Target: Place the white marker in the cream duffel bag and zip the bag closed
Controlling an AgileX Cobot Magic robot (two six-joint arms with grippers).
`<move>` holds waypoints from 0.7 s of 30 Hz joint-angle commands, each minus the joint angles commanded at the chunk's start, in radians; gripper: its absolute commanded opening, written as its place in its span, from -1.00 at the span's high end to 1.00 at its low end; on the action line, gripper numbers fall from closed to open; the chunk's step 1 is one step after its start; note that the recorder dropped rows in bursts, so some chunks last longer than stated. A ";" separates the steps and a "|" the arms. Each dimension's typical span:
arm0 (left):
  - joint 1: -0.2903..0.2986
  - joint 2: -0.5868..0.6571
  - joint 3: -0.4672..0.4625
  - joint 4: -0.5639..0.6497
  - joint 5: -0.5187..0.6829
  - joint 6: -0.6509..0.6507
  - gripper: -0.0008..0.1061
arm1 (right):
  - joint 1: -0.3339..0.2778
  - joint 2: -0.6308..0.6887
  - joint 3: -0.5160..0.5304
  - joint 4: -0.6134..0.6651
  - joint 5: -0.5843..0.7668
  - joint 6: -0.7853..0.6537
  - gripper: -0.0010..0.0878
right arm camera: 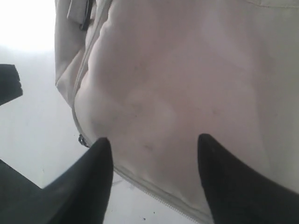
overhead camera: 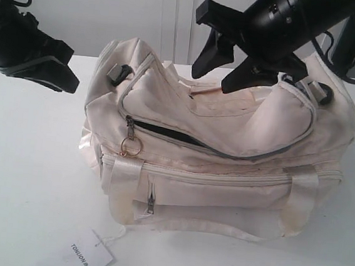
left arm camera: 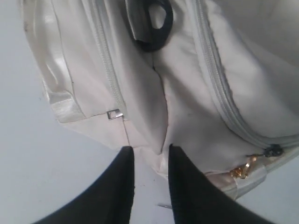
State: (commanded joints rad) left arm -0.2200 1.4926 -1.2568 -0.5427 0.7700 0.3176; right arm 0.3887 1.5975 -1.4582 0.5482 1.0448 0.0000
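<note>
The cream duffel bag lies on the white table, its curved top flap unzipped, with a dark gap along the front from the left end. The zip slider with a gold ring sits at that gap. My right gripper hangs open just above the flap, fingers spread over bare fabric. My left gripper hovers open off the bag's left end, nothing between its fingers, which point at the bag's end seam. The white marker is out of view.
A white paper tag printed TONLION lies on the table in front of the bag, tied by a thin string. A black end ring and the front pocket zip pull show on the bag. The strap loops along the front.
</note>
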 joint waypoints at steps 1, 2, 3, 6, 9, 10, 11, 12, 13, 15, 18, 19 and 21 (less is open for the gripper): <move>0.000 0.009 0.000 -0.001 -0.005 0.000 0.38 | 0.011 -0.004 0.012 0.000 -0.012 0.000 -0.20; 0.000 0.018 0.000 -0.008 -0.010 0.000 0.38 | 0.023 -0.011 0.025 0.000 -0.023 0.000 -0.20; 0.000 0.027 0.000 -0.017 -0.011 0.000 0.38 | 0.036 -0.019 0.037 0.000 -0.033 0.000 -0.20; 0.000 0.051 0.000 -0.040 -0.023 0.000 0.27 | 0.073 -0.035 0.066 0.000 -0.061 0.000 -0.20; 0.000 0.070 0.000 -0.056 -0.040 0.000 0.03 | 0.105 -0.047 0.099 0.000 -0.089 0.000 -0.20; 0.000 0.076 0.000 -0.056 -0.042 0.000 0.00 | 0.114 -0.049 0.106 0.000 -0.094 0.000 -0.20; 0.000 0.080 0.000 -0.059 -0.044 0.000 -0.01 | 0.128 -0.049 0.115 0.000 -0.101 0.000 -0.20; 0.000 0.085 0.000 -0.064 -0.044 0.002 -0.01 | 0.137 -0.049 0.122 0.000 -0.106 0.000 -0.20; 0.000 0.089 0.000 -0.070 -0.044 0.007 -0.01 | 0.148 -0.049 0.128 0.000 -0.112 0.000 -0.20; 0.000 0.096 0.000 -0.091 -0.044 0.030 -0.01 | 0.172 -0.049 0.146 0.000 -0.141 0.000 -0.20; 0.000 0.104 0.000 -0.094 -0.046 0.051 0.11 | 0.200 -0.049 0.179 0.000 -0.187 0.000 -0.20; 0.000 0.106 0.000 -0.094 -0.046 0.055 0.19 | 0.209 -0.049 0.185 0.000 -0.198 0.000 -0.20; 0.000 0.106 0.000 -0.094 -0.044 0.064 0.41 | 0.225 -0.049 0.201 0.004 -0.220 0.006 -0.20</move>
State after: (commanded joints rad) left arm -0.2200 1.5986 -1.2568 -0.6367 0.7259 0.3812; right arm 0.6134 1.5490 -1.2568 0.5526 0.8249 0.0060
